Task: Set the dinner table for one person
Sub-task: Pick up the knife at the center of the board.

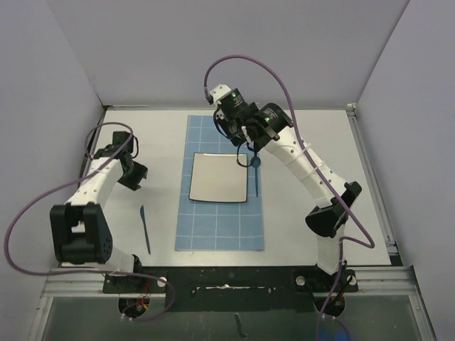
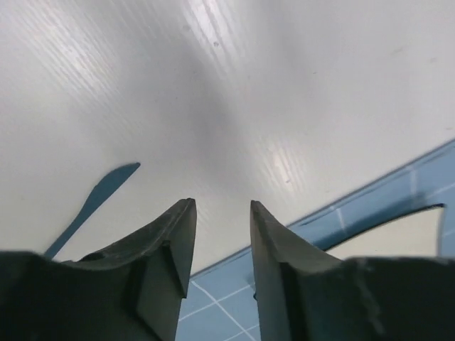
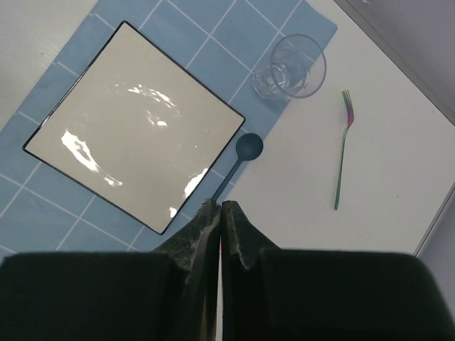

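The white dinner table [image 1: 160, 142] carries a blue gridded mat [image 1: 220, 227] with a square cream plate [image 1: 219, 177] on it. A dark blue spoon [image 1: 254, 177] lies on the mat along the plate's right edge. My right gripper [image 1: 250, 150] hovers high above it, shut. In the right wrist view the spoon [image 3: 245, 150] runs down behind my gripper [image 3: 221, 204], and nothing shows between the jaws. A clear glass [image 3: 295, 67] stands on the mat's corner and a fork [image 3: 343, 149] lies on the table. My left gripper [image 1: 135, 177] is open and empty, left of the mat.
A blue knife [image 1: 145, 229] lies on the table left of the mat; it also shows in the left wrist view [image 2: 96, 195]. A black rail [image 1: 227, 273] runs along the near edge. White walls enclose the table on three sides.
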Available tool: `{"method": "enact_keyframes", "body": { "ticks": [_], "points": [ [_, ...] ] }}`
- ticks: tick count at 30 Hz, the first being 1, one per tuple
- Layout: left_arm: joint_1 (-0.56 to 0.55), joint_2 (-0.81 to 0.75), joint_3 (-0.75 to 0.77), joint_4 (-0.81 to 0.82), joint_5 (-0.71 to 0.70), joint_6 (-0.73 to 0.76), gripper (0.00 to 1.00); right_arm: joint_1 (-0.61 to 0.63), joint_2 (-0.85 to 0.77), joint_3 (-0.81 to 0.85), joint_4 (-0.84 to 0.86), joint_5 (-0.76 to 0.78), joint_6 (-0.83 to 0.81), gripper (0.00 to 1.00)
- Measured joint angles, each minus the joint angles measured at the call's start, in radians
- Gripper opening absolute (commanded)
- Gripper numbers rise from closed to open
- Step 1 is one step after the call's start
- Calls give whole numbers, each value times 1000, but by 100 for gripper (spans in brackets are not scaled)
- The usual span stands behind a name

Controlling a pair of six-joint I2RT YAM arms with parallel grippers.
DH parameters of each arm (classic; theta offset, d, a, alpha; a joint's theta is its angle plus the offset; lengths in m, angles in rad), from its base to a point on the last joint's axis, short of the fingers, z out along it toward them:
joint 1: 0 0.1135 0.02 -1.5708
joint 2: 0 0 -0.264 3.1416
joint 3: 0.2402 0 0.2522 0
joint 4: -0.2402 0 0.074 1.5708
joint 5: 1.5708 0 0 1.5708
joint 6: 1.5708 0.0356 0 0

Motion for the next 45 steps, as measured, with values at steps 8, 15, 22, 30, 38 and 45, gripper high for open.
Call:
{"method": "enact_keyframes", "body": {
  "ticks": [8, 15, 22, 30, 38, 45],
  "points": [
    [-79, -388, -16, -187, -160, 23, 52, 38, -21, -22, 10, 0, 17, 9],
    [-246, -476, -282, -339, -169, -161, 49, 68, -86, -96, 33, 3, 29, 9],
    [-255, -681, -493, -386, -150, -268, 44, 74, -148, -143, 38, 19, 41, 9],
    [-255, -747, -589, -285, -143, -257, 38, 74, -153, -143, 53, 20, 45, 9],
    [-255, -700, -679, -182, -91, -257, 36, 74, -153, -143, 59, 20, 41, 9],
    [-253, -621, -655, -128, -87, -233, 12, 74, -153, -143, 70, 20, 31, 8]
  ]
}}
